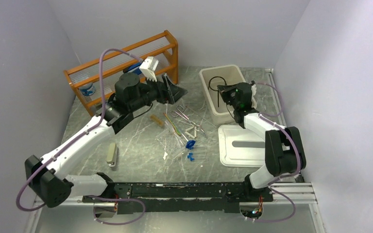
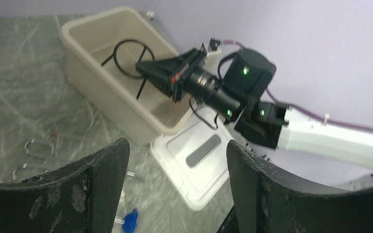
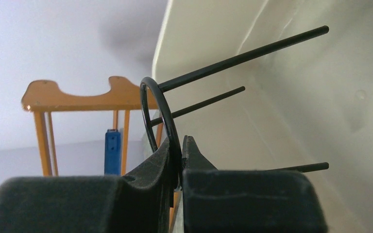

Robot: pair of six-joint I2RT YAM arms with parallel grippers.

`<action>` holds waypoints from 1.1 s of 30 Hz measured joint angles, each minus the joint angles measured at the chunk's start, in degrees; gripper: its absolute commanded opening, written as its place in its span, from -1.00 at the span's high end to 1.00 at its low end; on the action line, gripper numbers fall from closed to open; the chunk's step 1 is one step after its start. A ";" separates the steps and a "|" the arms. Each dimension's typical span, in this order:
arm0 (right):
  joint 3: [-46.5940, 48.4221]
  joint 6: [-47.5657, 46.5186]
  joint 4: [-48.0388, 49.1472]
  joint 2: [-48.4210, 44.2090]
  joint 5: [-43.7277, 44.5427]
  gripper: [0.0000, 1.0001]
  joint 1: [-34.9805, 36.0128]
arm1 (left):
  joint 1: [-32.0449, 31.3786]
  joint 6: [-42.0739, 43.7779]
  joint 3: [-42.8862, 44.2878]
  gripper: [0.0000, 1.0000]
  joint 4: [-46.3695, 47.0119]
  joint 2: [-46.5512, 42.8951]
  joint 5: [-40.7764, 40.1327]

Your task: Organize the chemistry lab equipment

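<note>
At the far left of the marbled table [image 1: 141,145], an orange wooden rack [image 1: 121,60] stands against the wall. A beige bar [image 1: 111,154] lies well nearer, beside the left arm. The left gripper [image 1: 175,91] hovers just right of the rack, its jaws spread wide with nothing between them. Its wrist view shows both fingers [image 2: 92,179] apart above the tabletop.

On the near side of it, at the table's centre, lie the loose small items [image 1: 182,131]: metal tongs [image 1: 180,114], thin rods [image 1: 171,122] and blue-capped tubes [image 1: 190,144]. Neither arm touches any of them.

To the right, a beige tub [image 1: 205,87] sits at the far side, with a white lid [image 1: 233,155] flat on the table on its near side. The right gripper [image 1: 225,92] reaches into the tub, jaws pinched tight on the ring of the black wire ring stand [image 1: 216,81]. The ring stands on edge between the fingertips, and the stand's straight legs run away from the gripper alongside the tub's inner wall. Whether the legs touch the tub's floor cannot be told.
</note>
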 measured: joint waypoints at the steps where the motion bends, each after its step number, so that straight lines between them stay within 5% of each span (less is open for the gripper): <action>1: 0.00 0.70 1.22 1.51 0.15 1.00 -0.15 | 0.00 0.52 -1.01 -0.54 -1.53 -1.49 -0.04; 15: 3.58 8.87 16.26 17.86 -0.59 0.97 -1.49 | 0.00 5.33 -6.16 -0.51 -21.09 -15.10 -7.26; 23: 8.33 9.68 13.88 20.68 -1.07 0.08 -1.60 | 0.00 5.40 -6.49 -0.51 -24.06 -13.84 -8.11; 33: 13.57 7.04 -3.21 16.22 4.17 -0.36 -1.16 | 0.00 5.88 -6.49 -0.51 -25.07 -13.88 -8.87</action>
